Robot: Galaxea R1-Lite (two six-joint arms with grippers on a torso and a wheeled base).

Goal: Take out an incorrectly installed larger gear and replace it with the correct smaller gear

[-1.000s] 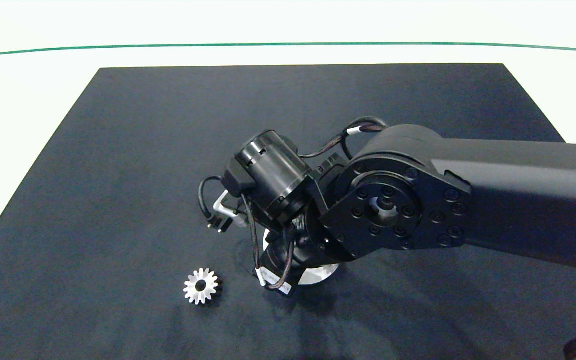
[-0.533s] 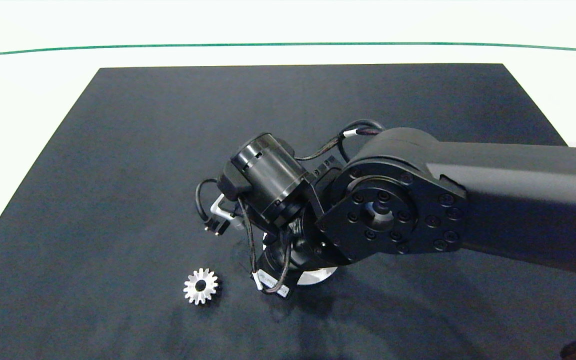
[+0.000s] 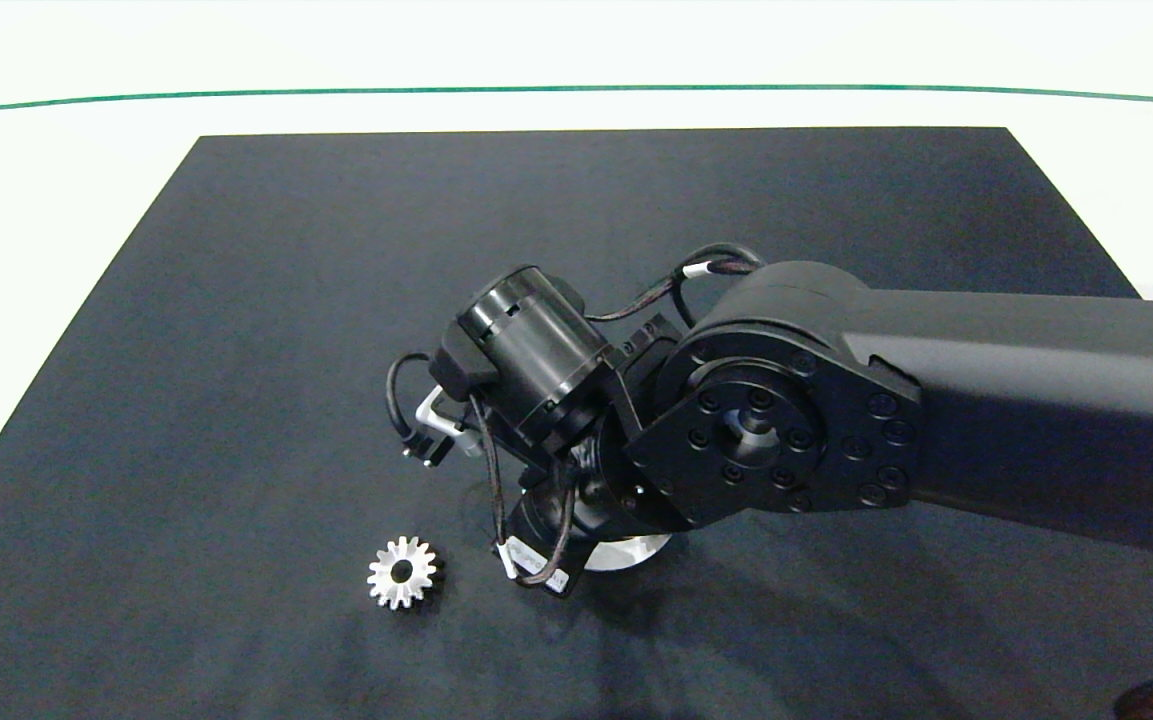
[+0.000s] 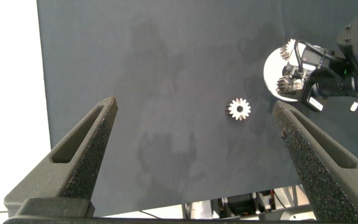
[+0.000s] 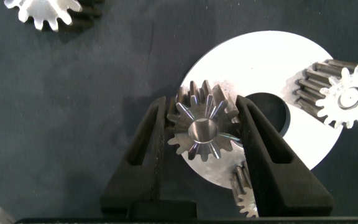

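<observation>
While the right arm is bent down over the white disc (image 5: 278, 68), the smaller gear (image 5: 202, 129) is pinched between the right gripper (image 5: 202, 134) fingers – bore facing up; two other gears (image 5: 337, 90) stand on the disc. The larger gear (image 3: 402, 572) lies flat on the mat (image 3: 236, 300) – the left gripper (image 4: 194, 118) is held spread, high above

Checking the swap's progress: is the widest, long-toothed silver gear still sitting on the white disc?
No: the widest long-toothed silver gear lies alone on the black mat, apart from the white round disc.
</observation>
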